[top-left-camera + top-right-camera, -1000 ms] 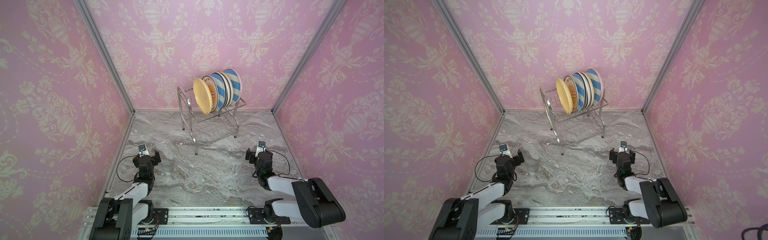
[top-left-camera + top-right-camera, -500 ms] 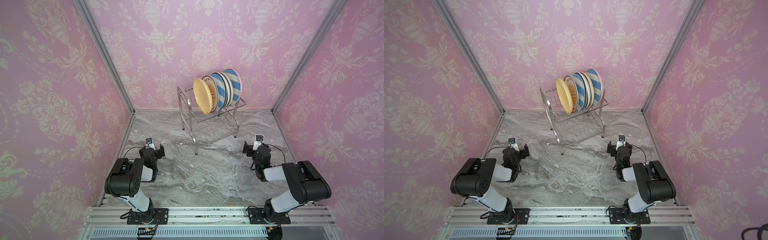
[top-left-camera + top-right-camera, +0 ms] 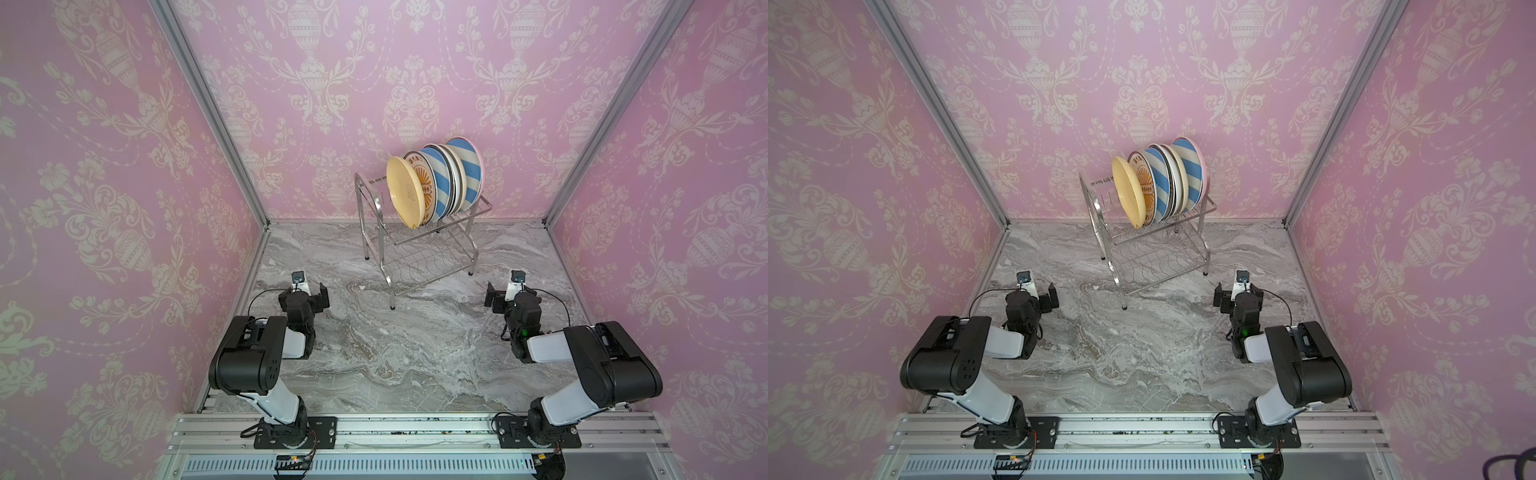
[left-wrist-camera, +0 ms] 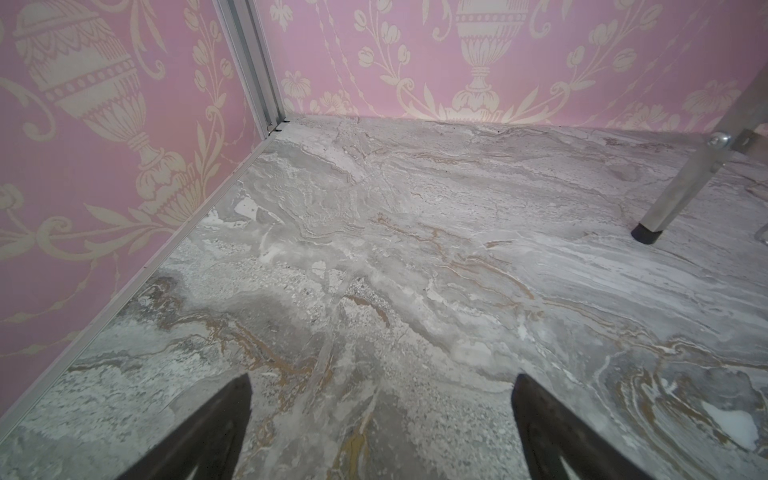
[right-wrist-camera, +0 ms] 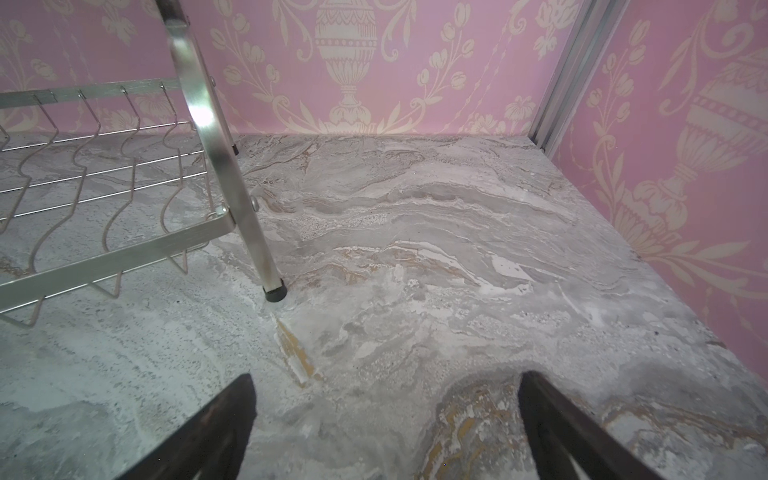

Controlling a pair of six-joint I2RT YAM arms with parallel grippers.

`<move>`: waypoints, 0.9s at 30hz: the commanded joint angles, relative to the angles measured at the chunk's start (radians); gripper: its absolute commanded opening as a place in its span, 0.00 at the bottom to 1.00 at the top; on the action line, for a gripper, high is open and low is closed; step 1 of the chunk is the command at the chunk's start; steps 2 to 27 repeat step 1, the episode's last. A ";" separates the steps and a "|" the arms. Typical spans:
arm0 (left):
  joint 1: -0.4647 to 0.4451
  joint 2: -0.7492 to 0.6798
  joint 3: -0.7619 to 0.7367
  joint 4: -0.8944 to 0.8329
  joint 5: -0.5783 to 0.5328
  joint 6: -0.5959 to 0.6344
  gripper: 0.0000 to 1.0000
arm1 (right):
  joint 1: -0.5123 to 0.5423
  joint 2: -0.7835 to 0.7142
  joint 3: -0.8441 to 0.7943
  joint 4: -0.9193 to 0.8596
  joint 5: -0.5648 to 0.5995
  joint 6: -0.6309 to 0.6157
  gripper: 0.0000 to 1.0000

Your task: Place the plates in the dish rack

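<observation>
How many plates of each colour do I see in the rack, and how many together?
yellow plate: 1
orange sunburst plate: 1
blue-white striped plates: 2
pink plate: 1, rim only
Total: 5 clear; the pale plates between the striped ones stand edge-on, uncountable.

Left arm [image 3: 249, 357] and right arm [image 3: 604, 365] sit folded, elbows raised. Left claw [image 4: 382, 380] and right claw [image 5: 386, 376] gape wide, empty.

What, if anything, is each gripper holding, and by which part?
Nothing. The left gripper and right gripper are both open and empty above the table; the plates stand in the dish rack.
</observation>
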 commanded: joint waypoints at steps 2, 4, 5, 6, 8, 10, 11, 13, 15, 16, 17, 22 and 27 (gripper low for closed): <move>0.006 0.008 0.006 -0.005 0.008 0.029 0.99 | -0.009 -0.001 0.013 -0.007 -0.009 0.002 1.00; 0.006 0.008 0.006 -0.005 0.008 0.029 0.99 | -0.009 -0.001 0.013 -0.007 -0.009 0.002 1.00; 0.006 0.008 0.006 -0.005 0.008 0.029 0.99 | -0.009 -0.001 0.013 -0.007 -0.009 0.002 1.00; 0.006 0.008 0.006 -0.005 0.008 0.029 0.99 | -0.009 -0.001 0.013 -0.007 -0.009 0.002 1.00; 0.006 0.008 0.006 -0.005 0.008 0.029 0.99 | -0.009 -0.001 0.013 -0.007 -0.009 0.002 1.00; 0.006 0.008 0.006 -0.005 0.008 0.029 0.99 | -0.009 -0.001 0.013 -0.007 -0.009 0.002 1.00; 0.006 0.008 0.006 -0.005 0.008 0.029 0.99 | -0.009 -0.001 0.013 -0.007 -0.009 0.002 1.00; 0.006 0.008 0.006 -0.005 0.008 0.029 0.99 | -0.009 -0.001 0.013 -0.007 -0.009 0.002 1.00; 0.006 0.008 0.006 -0.005 0.008 0.029 0.99 | -0.009 -0.001 0.013 -0.007 -0.009 0.002 1.00; 0.006 0.008 0.006 -0.005 0.008 0.029 0.99 | -0.009 -0.001 0.013 -0.007 -0.009 0.002 1.00; 0.006 0.008 0.006 -0.005 0.008 0.029 0.99 | -0.009 -0.001 0.013 -0.007 -0.009 0.002 1.00; 0.006 0.008 0.006 -0.005 0.008 0.029 0.99 | -0.009 -0.001 0.013 -0.007 -0.009 0.002 1.00; 0.006 0.008 0.006 -0.005 0.008 0.029 0.99 | -0.009 -0.001 0.013 -0.007 -0.009 0.002 1.00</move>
